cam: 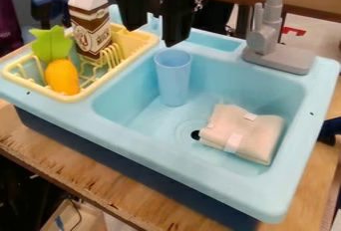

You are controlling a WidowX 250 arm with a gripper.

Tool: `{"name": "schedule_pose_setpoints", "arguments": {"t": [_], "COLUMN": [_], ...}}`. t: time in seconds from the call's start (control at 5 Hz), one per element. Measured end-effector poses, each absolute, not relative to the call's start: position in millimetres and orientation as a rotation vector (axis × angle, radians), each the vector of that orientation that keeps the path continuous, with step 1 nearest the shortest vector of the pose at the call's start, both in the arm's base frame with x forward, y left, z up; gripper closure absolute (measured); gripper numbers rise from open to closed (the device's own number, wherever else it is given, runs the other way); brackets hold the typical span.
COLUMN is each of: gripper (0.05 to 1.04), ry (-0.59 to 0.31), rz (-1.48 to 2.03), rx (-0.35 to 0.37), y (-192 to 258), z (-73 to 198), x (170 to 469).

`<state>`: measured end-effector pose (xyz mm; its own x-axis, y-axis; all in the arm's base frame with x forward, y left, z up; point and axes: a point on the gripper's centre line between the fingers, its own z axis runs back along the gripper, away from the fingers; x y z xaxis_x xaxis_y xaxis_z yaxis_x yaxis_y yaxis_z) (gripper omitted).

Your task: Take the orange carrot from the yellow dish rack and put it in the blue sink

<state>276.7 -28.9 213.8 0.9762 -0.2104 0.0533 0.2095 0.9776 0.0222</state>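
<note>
- Well, in the camera view my claw (153, 36) hangs over the far left side of the sink (136, 125), its fingers spread wide with nothing held between them.
- The blue cup (174, 78) is nearest to me, standing upright in the basin's far left part, just below my claw and apart from it.
- A folded cloth (253, 133) lies at the basin's right, beside the drain.
- Left of the basin, a yellow rack (81, 96) holds a carton (91, 21) at its far side and an orange toy fruit (62, 77) with a green top nearer.
- I judge this a step before any grasp; taking the cup would call for lining my spread fingers up with its rim, then lowering straight, lest I tip it.
</note>
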Motion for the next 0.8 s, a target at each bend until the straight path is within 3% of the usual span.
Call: {"name": "schedule_pose_setpoints", "arguments": {"t": [0.4,0.8], "gripper": [0.081,0.081], "ry": [-0.028,-0.035], "rz": [-0.15,0.023], "rx": [-0.006,0.057], "y": [-4.9,43.7], "z": [200.0,203.9], "x": [270.3,254.5]}}
